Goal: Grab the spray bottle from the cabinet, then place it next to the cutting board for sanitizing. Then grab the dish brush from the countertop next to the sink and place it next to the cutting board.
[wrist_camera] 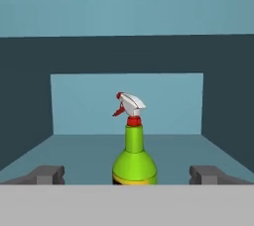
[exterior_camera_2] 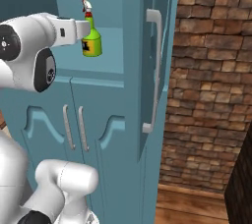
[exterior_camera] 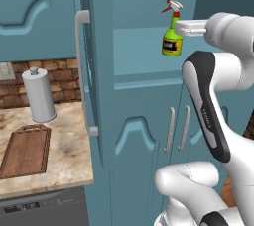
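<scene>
Teal cabinet [wrist_camera: 126, 103] shelf, spray bottle [wrist_camera: 134, 155] base cut off

Even flat rendered light, sharp focus, no glare, faint soft shadows

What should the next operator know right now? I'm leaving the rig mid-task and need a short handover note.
Gripper: open, level with the spray bottle, fingers still short of it, not yet closed.
Spray bottle: upright on a shelf of the open cabinet.
Cutting board: on the countertop, near the paper-towel roll.
Under way: approach to the bottle.
Left: grip the bottle, set it by the board, then fetch the dish brush.
</scene>
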Controlling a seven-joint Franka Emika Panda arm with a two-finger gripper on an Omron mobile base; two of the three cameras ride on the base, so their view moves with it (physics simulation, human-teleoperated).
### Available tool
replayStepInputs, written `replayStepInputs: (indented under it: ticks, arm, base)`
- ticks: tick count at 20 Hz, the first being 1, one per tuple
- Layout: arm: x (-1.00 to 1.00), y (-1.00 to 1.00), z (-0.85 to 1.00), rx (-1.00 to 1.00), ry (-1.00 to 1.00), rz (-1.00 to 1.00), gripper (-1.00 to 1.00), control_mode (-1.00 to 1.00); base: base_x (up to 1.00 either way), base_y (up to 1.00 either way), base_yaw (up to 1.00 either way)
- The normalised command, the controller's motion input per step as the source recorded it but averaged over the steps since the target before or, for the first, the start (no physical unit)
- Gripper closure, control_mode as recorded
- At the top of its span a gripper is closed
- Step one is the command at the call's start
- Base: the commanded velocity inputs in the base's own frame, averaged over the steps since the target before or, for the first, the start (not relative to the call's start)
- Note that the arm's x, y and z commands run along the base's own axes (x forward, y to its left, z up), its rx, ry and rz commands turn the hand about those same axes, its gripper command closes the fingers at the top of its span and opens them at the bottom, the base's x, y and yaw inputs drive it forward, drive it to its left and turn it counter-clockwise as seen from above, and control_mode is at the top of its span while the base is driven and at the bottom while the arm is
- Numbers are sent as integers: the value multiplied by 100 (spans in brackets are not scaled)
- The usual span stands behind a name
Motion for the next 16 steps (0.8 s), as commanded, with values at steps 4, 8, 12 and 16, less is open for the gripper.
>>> replayStepInputs:
  ticks: [4, 8, 12, 16]
  arm:
    - [40, 0, -17, 0, 0, 1, -100, -100]
    - [43, -1, -15, 0, 1, 0, -100, -100]
    - [43, -1, -5, 0, 0, 0, -100, -100]
    - [48, 0, -5, 0, 0, 0, -100, -100]
  base:
    - [0, 0, 0]
    - [0, 0, 0]
    - [0, 0, 0]
    - [0, 0, 0]
